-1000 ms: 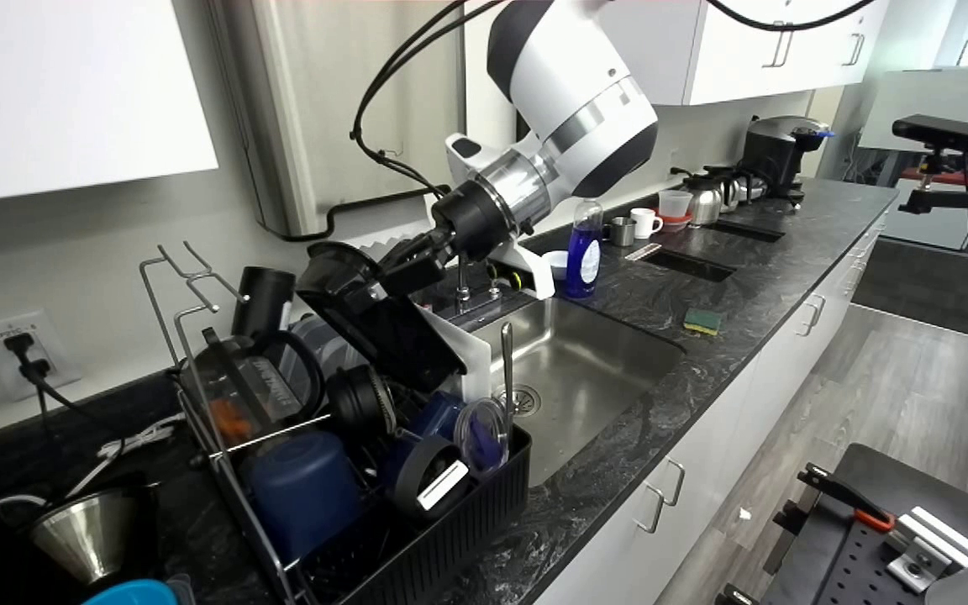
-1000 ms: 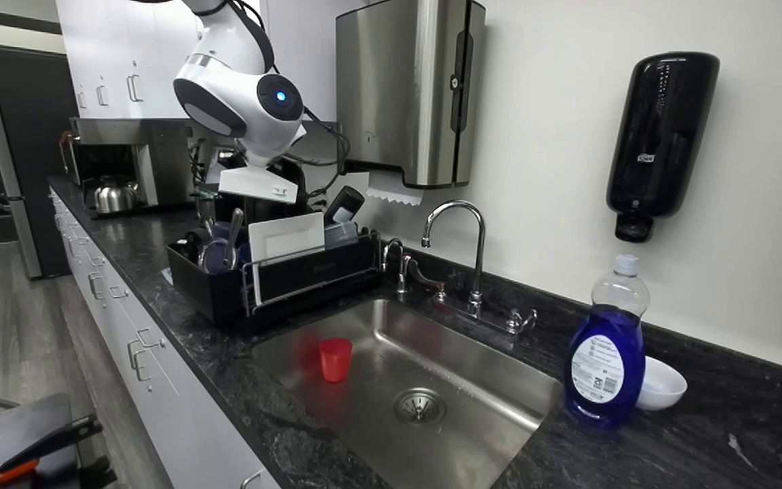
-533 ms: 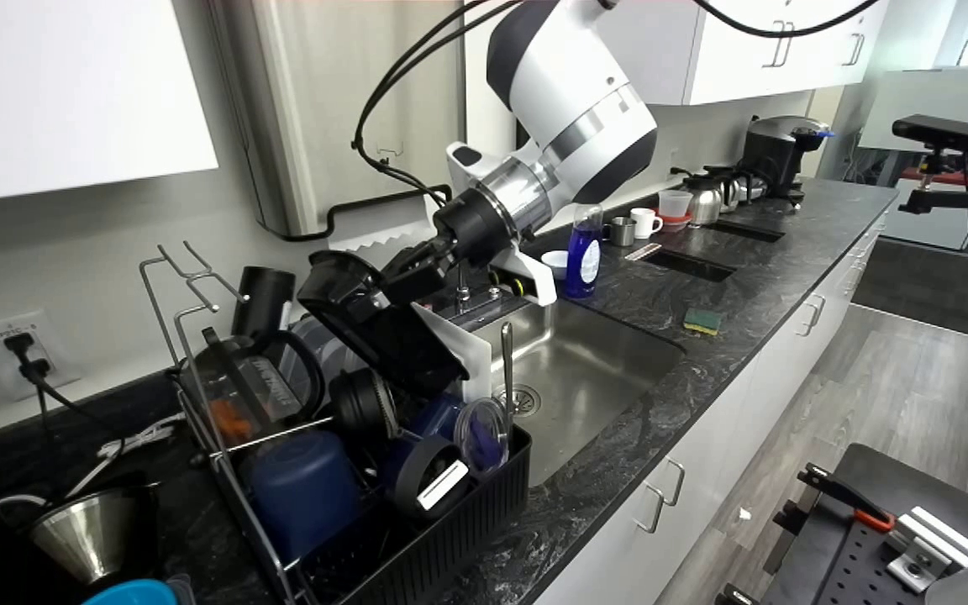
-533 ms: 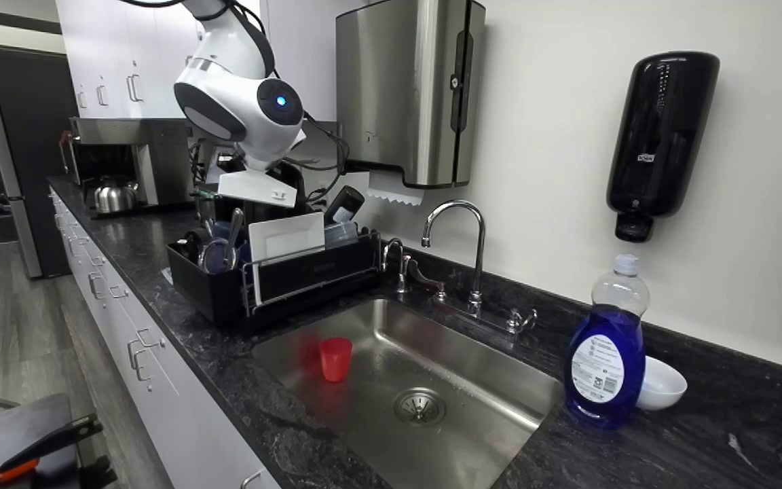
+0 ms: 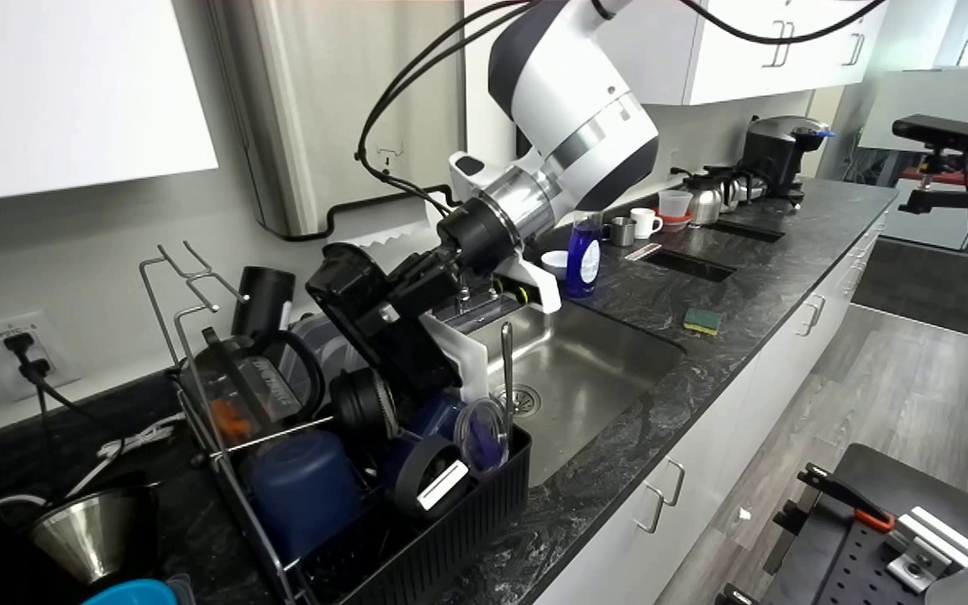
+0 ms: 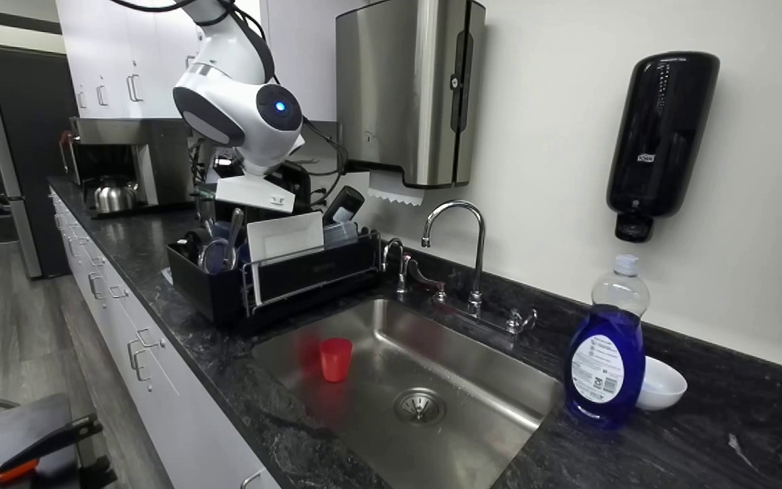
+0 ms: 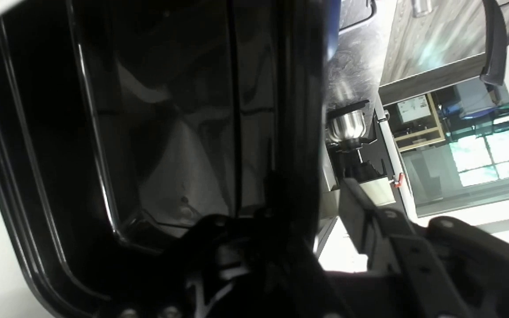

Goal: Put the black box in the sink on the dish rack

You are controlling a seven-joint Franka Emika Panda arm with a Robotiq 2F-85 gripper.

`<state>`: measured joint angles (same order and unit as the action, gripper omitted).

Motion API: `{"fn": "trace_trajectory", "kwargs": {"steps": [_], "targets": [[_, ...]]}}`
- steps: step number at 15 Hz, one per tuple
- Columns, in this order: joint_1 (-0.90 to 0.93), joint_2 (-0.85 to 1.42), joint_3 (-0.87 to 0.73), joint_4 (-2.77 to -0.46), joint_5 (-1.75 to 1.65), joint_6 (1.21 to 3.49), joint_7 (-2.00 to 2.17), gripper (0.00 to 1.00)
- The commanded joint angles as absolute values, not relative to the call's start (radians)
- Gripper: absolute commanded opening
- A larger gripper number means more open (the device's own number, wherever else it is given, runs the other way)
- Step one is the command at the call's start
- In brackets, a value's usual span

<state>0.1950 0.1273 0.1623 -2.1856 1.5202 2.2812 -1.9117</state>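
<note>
Straddling one side wall of the black box [image 7: 166,132], tilted steeply within the dish rack [image 5: 484,508] and reaching down past the jaws. Likely light, judging by thin, glossy, plastic-looking sides; fairly stiff at the rim, perhaps a little springy lower down, apt to slide if wet, unlikely to shatter. Best taken by that same wall, squeezed flat across its thickness and clear of the corners, for less twisting beneath the jaws. Not clamped by the gripper [image 7: 314,194], spread wide enough to leave a bright gap, in the wrist view, between that wall and the outer finger [image 7: 355,216], but too dark on the inner side for any word on contact. Hidden at the low end, so with no telling of firm rest on the rack under the jaws; worth checking before any backing off, probably the last step. Flanked just below the jaws by a standing white board [image 6: 286,238], on the side toward the sink [image 6: 391,441]; followed, farther below the jaws, by a red cup [image 6: 335,360] inside that steel basin.
</note>
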Motion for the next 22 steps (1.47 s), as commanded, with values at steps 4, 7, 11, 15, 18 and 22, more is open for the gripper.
{"fn": "trace_trajectory", "kwargs": {"steps": [4, 7, 11, 15, 18, 22], "targets": [[0.183, 0.107, 0.155, -2.203, 1.483, 2.257, -1.941, 0.91], [0.178, 0.088, 0.146, -2.210, 1.449, 2.262, -1.951, 1.00], [0.165, 0.058, 0.134, -2.216, 1.403, 2.265, -1.955, 1.00], [0.148, 0.036, 0.121, -2.226, 1.374, 2.270, -1.960, 1.00], [0.132, 0.030, 0.108, -2.231, 1.361, 2.285, -1.960, 1.00], [0.109, 0.036, 0.086, -2.228, 1.335, 2.311, -1.950, 1.00]]}}
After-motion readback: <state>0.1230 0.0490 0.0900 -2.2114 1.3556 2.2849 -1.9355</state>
